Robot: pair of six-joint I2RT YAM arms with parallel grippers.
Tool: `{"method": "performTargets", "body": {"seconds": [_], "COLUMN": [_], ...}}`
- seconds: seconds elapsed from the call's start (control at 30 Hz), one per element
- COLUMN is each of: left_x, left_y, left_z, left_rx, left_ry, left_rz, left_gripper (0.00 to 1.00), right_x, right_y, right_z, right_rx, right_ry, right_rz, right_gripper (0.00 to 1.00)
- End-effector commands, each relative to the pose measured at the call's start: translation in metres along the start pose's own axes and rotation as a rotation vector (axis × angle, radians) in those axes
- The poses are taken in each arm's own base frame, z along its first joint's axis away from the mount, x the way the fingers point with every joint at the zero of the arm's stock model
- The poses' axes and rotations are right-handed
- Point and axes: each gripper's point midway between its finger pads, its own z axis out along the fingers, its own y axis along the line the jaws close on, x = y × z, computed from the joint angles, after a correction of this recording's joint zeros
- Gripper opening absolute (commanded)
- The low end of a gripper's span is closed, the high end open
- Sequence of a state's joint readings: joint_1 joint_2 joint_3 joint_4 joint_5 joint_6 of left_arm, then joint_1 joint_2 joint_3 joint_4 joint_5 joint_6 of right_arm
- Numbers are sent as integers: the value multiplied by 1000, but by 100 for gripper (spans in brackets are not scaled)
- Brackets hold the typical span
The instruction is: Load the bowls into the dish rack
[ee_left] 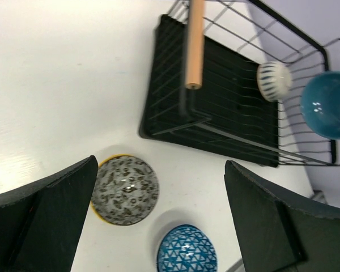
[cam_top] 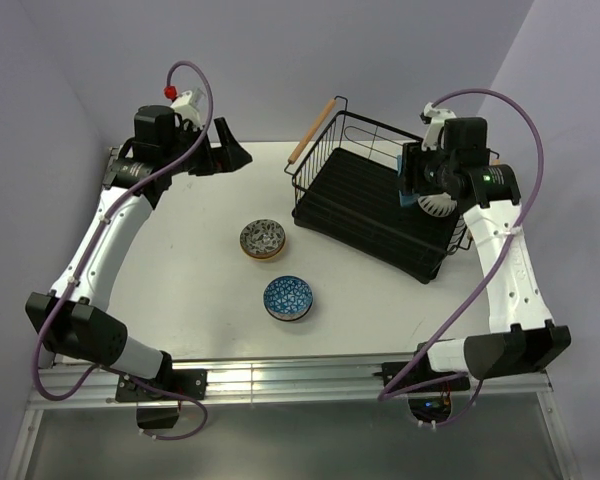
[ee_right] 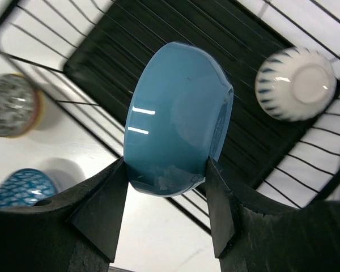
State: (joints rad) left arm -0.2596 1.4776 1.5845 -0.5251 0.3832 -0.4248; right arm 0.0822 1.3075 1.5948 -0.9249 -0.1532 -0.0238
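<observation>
Dish rack [cam_top: 360,205]: striped bowl [ee_right: 295,84] near wall; right fingers [ee_right: 99,209] grip blue bowl [ee_right: 175,119].

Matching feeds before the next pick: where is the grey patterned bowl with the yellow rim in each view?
Top external: grey patterned bowl near mid-picture, just left of the dish rack.
Left wrist: lower left, below the rack's corner.
Right wrist: at the left edge, outside the rack.
Shared landmark: the dish rack's corner nearest the bowl.
</observation>
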Motion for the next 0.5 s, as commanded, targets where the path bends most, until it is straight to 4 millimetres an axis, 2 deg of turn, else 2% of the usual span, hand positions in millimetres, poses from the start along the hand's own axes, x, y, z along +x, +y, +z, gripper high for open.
{"method": "performTargets", "body": {"seconds": [0.0,0.13,0.33,0.47], "left_x": [-16,-9,1,-2], "left_y": [19,38,46,49], "left_z": [-12,-13,-14,-18], "left_rx": [-130,-214,-226,-240], "left_ry": [-61,-52,-37,-58], "left_rz": [52,75,64,60], "left_gripper": [99,100,100,100], "right_x": [5,36,52,61], "right_y": [-30,-51,-75,-86], "right_z": [-2,13,24,30], "right_rx": [147,235,348,398], "right_ry": [64,171,274,321], "right_rz": [-53,-98,-126,-134], "right_gripper": [0,0,0,0]}}
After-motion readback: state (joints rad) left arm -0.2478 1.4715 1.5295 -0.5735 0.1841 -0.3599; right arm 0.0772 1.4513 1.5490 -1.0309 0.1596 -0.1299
